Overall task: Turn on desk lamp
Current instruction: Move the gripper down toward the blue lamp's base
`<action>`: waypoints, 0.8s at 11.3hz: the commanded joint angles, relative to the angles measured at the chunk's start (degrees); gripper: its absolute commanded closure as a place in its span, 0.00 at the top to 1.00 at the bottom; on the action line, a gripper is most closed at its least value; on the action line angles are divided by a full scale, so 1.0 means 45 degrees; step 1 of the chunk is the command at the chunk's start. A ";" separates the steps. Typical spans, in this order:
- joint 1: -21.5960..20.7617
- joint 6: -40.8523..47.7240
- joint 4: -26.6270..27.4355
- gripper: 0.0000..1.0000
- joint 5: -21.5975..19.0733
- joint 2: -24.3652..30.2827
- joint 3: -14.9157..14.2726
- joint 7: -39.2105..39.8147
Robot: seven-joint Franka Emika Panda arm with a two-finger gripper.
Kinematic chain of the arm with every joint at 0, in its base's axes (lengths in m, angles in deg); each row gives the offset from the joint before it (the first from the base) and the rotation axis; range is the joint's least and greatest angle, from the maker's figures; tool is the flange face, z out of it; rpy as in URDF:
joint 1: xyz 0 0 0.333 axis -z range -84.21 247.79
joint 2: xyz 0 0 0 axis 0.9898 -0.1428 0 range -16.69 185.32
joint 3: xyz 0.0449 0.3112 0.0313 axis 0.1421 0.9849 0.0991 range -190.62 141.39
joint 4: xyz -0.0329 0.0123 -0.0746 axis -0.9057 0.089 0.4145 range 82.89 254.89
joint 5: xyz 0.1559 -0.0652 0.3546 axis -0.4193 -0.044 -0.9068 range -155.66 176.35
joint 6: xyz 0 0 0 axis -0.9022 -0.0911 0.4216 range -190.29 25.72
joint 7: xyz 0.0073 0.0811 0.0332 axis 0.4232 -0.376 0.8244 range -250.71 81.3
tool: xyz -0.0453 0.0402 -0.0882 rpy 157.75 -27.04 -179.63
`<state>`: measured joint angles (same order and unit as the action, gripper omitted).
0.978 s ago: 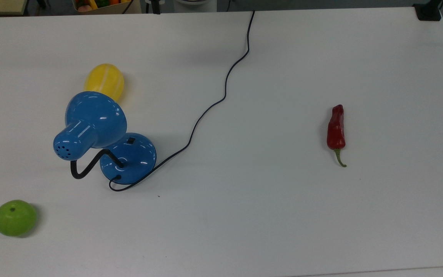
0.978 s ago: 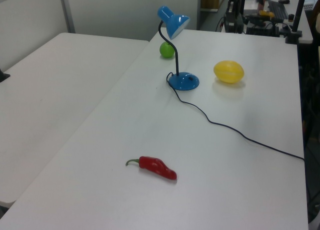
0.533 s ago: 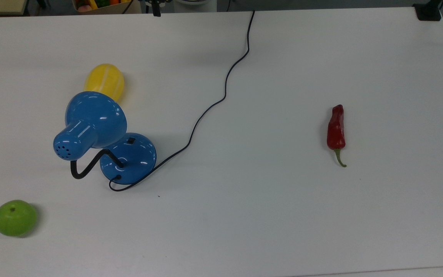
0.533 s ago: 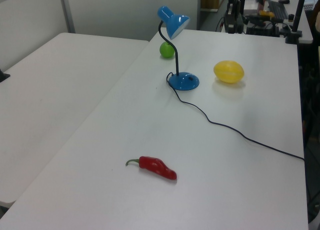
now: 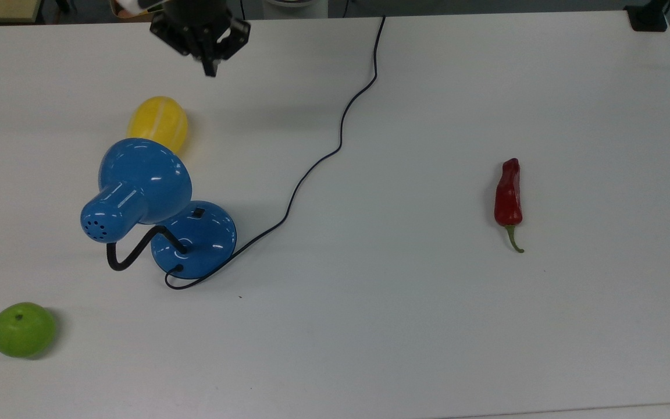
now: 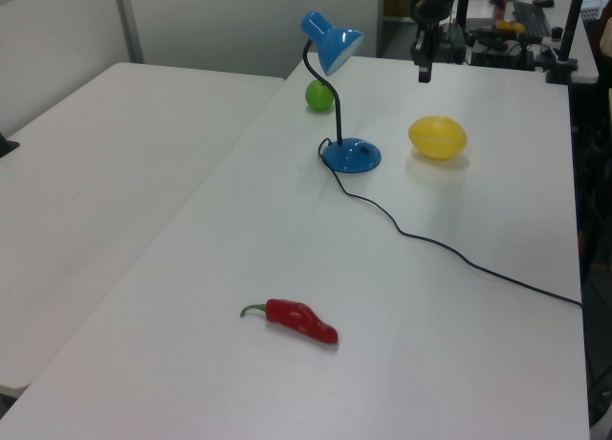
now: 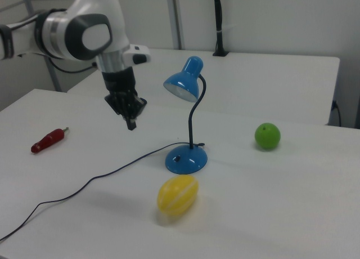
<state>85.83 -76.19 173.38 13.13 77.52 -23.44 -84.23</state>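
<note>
since half a second ago the tool (image 5: 210,71) has come in over the table's (image 5: 428,326) far edge in the top view, fingers clenched together, holding nothing, pointing down. left to right in the top view: green fruit (image 5: 23,329) at the near left corner, the desk lamp (image 5: 195,235) standing left of centre with its cord (image 5: 341,131) running to the far edge, yellow fruit (image 5: 158,123) just beyond its shade, red chili (image 5: 508,195) well apart on the right. wide bare table lies between the lamp and the chili.
</note>
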 commanded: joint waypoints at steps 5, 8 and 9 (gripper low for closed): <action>0.0723 -0.4386 0.2453 0.00 0.0142 -0.0696 -0.0007 -0.2467; 0.0841 -0.6498 0.3083 0.00 0.0142 -0.1259 -0.0007 -0.3484; 0.0822 -0.6967 0.3045 0.00 0.0142 -0.1591 -0.0007 -0.3505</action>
<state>89.65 -102.43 185.85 13.13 72.15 -23.52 -97.58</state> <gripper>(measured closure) 0.991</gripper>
